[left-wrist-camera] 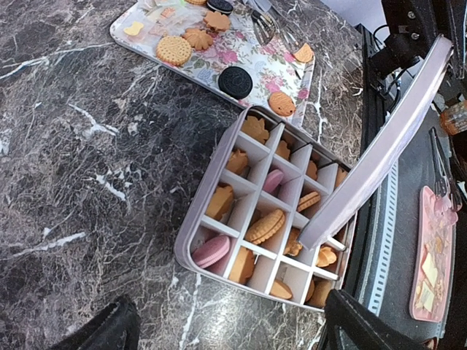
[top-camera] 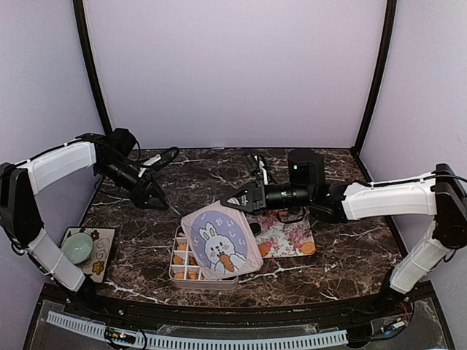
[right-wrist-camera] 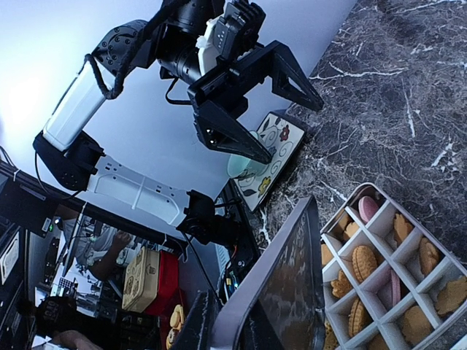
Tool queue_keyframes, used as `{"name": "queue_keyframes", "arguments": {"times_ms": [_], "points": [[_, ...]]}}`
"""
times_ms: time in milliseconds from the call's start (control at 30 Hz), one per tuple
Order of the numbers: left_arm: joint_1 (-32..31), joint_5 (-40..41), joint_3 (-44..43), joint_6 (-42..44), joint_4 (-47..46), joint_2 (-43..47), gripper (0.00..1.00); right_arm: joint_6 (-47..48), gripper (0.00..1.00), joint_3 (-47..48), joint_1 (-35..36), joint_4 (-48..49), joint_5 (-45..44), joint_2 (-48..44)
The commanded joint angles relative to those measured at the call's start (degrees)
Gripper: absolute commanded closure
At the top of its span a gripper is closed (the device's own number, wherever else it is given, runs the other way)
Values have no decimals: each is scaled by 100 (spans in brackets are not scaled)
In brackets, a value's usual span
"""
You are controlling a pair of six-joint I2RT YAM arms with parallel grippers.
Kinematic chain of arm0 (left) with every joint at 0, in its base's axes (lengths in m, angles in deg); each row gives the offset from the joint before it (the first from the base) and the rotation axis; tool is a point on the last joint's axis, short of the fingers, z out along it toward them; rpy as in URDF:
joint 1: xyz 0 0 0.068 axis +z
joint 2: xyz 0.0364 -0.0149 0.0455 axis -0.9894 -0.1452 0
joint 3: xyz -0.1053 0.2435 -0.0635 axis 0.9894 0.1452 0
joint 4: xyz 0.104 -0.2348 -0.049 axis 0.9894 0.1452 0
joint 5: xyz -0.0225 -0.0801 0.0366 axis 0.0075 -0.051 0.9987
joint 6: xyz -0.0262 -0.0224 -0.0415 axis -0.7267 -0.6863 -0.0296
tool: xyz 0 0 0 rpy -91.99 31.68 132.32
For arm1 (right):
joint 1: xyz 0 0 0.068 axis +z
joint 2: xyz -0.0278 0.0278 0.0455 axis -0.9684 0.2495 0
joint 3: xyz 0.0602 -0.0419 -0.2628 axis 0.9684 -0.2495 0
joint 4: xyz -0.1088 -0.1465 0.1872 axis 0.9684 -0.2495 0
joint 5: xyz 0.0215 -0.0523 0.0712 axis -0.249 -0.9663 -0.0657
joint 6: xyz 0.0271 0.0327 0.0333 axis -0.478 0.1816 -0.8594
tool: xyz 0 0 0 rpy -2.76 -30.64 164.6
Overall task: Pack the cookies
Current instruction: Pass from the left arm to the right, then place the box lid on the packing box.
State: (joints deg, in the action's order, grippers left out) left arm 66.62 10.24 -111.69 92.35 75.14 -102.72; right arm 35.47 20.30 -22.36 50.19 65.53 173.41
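Observation:
A white compartment box (top-camera: 175, 273) (left-wrist-camera: 191, 240) (right-wrist-camera: 343, 208) holds the cookies (left-wrist-camera: 264, 226) (right-wrist-camera: 363, 261) (top-camera: 180, 259): golden ones and two pink ones. Its bunny-print lid (top-camera: 222, 240) (left-wrist-camera: 379, 146) (right-wrist-camera: 292, 292) hangs tilted over the box, with my right gripper (top-camera: 238, 204) (right-wrist-camera: 241, 328) shut on its far edge. More cookies (left-wrist-camera: 174, 49) (top-camera: 308, 249) lie on the flower-patterned tray (top-camera: 292, 235) (left-wrist-camera: 248, 62). My left gripper (top-camera: 155, 198) (left-wrist-camera: 233, 337) (right-wrist-camera: 255, 95) hovers open and empty, left of the box.
At the near left corner, a small patterned mat (top-camera: 102, 251) carries a green cup (top-camera: 76, 248) (right-wrist-camera: 244, 166). The table's front edge (top-camera: 241, 310) runs just below the box.

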Motion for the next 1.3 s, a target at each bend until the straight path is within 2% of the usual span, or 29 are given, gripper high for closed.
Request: {"name": "queue_keyframes", "arguments": {"times_ms": [0, 133, 267, 367, 500, 733, 867, 1000, 1067, 1267], "points": [[32, 74, 95, 118, 20, 109, 10, 342, 88, 410, -11, -781, -4, -108], [36, 89, 166, 110, -45, 155, 10, 1179, 87, 802, 7, -1564, -532, -379], [38, 125, 157, 96, -42, 129, 11, 1295, 87, 700, 7, -1410, -822, -616], [32, 150, 106, 0, -92, 109, 11, 1139, 87, 462, 7, -921, -909, -725], [36, 71, 31, -111, -56, 111, 12, 5, 88, 17, -31, 185, -761, -686], [36, -21, 31, -98, 62, 193, 13, -2521, 90, -766, -201, 3609, -368, 45], [30, -50, 123, -93, 51, 285, 13, -2998, 91, -848, -192, 4347, -414, 576], [34, -49, 289, -89, -14, 327, 13, -3004, 90, -800, -206, 4520, -491, 999], [35, -52, 399, -107, -99, 316, 13, -3294, 90, -695, -243, 4747, -437, 1331], [7, -57, 811, -193, -405, 195, 14, -4471, 90, -644, -283, 6255, -462, 2448]]}}
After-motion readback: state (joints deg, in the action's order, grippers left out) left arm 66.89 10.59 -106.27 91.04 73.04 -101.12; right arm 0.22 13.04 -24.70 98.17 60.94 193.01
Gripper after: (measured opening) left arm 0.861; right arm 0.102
